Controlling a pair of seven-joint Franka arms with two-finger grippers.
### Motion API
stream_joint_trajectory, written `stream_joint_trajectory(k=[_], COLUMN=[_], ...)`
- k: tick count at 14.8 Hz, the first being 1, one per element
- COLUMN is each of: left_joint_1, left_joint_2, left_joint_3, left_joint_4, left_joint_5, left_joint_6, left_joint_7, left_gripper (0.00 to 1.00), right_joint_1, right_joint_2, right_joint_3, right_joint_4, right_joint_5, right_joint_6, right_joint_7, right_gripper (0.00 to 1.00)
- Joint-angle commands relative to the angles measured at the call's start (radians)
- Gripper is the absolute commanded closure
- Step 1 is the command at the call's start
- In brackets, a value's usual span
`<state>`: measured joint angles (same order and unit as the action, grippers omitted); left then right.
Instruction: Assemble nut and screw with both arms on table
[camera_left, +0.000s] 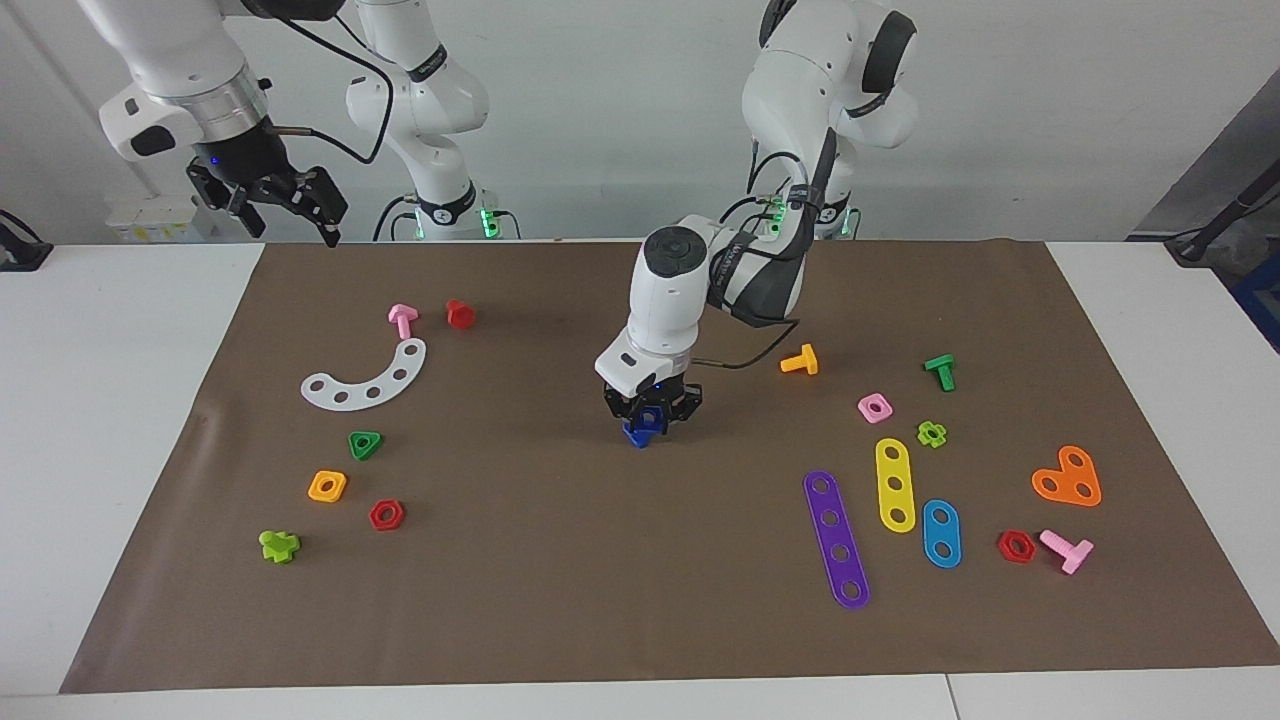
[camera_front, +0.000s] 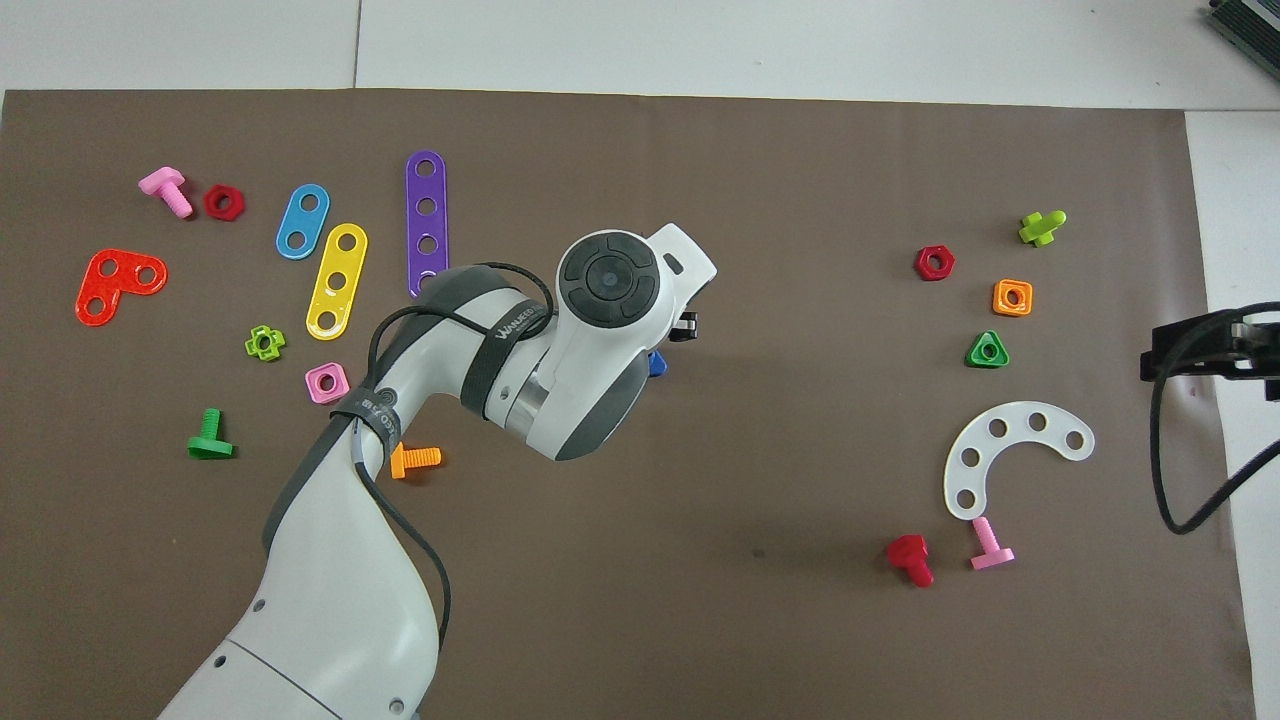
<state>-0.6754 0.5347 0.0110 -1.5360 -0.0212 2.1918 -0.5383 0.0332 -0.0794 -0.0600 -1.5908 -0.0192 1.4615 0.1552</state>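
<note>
Screw (camera_left: 642, 428): dark blue, gripped in closed left gripper (camera_left: 651, 414) at mat (camera_left: 560, 560) centre, directly beneath wrist. Right gripper (camera_left: 290, 205): open, empty, waiting over the mat's side edge, well apart from the screw.

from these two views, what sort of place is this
Most likely a robotics lab bench set up for manipulation trials: two white arms, the left arm reaching out, a brown mat on a white table, and scattered toy parts such as a purple strip.
</note>
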Motion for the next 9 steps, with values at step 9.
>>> stream_joint_trajectory(k=[9], left_joint_1=[-0.038], left_joint_2=[-0.001], left_joint_3=[0.007], left_joint_4=[-0.001], left_joint_5=[0.003], left_joint_6=[0.022], left_joint_7=[-0.055], left_gripper=[1.00], right_joint_1=[-0.007], right_joint_2=[0.004], right_joint_3=[0.002], right_joint_4=[0.015], right_joint_5=[0.021], right_joint_6=[-0.016], right_joint_7=[-0.017], right_gripper=[0.00])
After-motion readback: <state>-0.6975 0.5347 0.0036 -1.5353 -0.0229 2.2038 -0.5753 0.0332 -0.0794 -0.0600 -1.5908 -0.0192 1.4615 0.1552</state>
